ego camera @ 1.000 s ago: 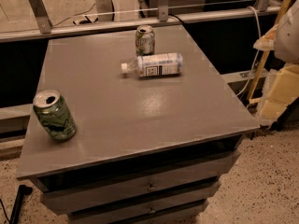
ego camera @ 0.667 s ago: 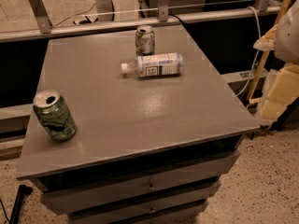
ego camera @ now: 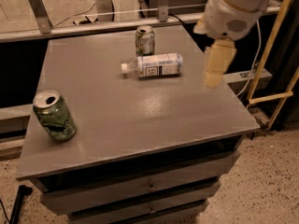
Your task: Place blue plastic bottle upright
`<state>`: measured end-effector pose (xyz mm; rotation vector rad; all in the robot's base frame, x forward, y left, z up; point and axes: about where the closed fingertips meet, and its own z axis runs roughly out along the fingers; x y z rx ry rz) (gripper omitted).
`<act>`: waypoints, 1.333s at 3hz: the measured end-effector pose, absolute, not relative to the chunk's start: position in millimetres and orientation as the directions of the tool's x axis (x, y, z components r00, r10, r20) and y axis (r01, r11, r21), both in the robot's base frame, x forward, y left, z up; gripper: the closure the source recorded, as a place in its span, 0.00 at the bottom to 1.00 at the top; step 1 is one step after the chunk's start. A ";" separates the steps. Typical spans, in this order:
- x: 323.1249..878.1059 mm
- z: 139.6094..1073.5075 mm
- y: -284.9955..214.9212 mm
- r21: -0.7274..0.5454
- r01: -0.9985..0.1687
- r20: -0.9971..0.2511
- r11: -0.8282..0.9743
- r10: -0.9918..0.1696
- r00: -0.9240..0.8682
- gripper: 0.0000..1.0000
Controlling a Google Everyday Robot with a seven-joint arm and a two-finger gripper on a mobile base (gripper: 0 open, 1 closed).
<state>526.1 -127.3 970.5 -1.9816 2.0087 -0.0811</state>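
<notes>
The gripper [ego camera: 216,68] hangs in the air over the right side of the table [ego camera: 140,129], at the end of a bulky white arm [ego camera: 236,6] that reaches in from the upper right. It is spread open. It appears to hold nothing and touches nothing.

To its left, near but clearly apart, the blue plastic bottle [ego camera: 156,65] lies on its side on the far half of the tabletop. Its white cap [ego camera: 124,68] points left and its base faces the gripper. The label with its dark panel faces up.

The bottle looks small and light, with thin clear walls that would likely give under a hard squeeze. Being round and smooth, it would probably roll or skid on the bare grey top if nudged off-centre. The labelled middle of the body seems the best place to grip it, taken across its width, so it can then be swung up onto its base.

A green can [ego camera: 145,40] stands just behind the bottle, close enough to crowd a grasp from that side. A second green can [ego camera: 54,115] sits well apart at the front left.
</notes>
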 end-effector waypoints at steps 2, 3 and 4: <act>593.9 939.2 -33.5 -0.204 -0.964 -0.175 -0.168 -0.963 0.205 0.00; 613.2 920.6 -12.7 -0.173 -0.967 -0.181 -0.189 -0.959 0.219 0.00; 625.2 902.0 -0.3 -0.144 -0.972 -0.187 -0.186 -0.959 0.211 0.00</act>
